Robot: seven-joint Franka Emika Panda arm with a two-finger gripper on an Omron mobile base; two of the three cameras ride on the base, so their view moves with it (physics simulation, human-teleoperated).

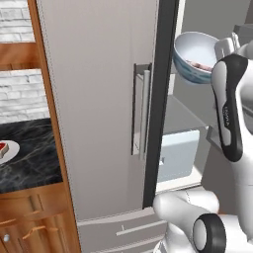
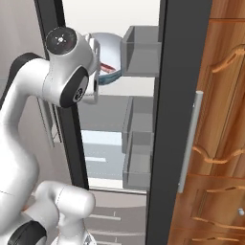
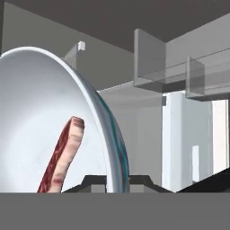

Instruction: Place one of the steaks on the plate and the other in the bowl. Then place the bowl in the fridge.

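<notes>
My gripper [image 3: 117,182] is shut on the rim of the bowl [image 3: 40,117], one finger inside and one outside. The bowl [image 1: 193,55] is white inside and pale blue outside. It hangs tilted in the open right half of the fridge [image 1: 99,99], at upper-shelf height. One red steak [image 3: 63,155] with a pale fat edge lies in the bowl and shows as a reddish patch [image 1: 201,65]. From the right base view the bowl [image 2: 108,52] peeks out behind my wrist. The other steak [image 1: 2,147] rests on the white plate [image 1: 10,151] at the far left.
The fridge's left door is closed, with its bar handle [image 1: 144,111] beside the opening. Door bins [image 2: 141,50] line the open right door [image 2: 184,95]. A pale crisper drawer [image 1: 179,154] sits low inside. The plate stands on a dark marble counter [image 1: 29,158]. Wooden cabinets [image 2: 220,119] flank the right.
</notes>
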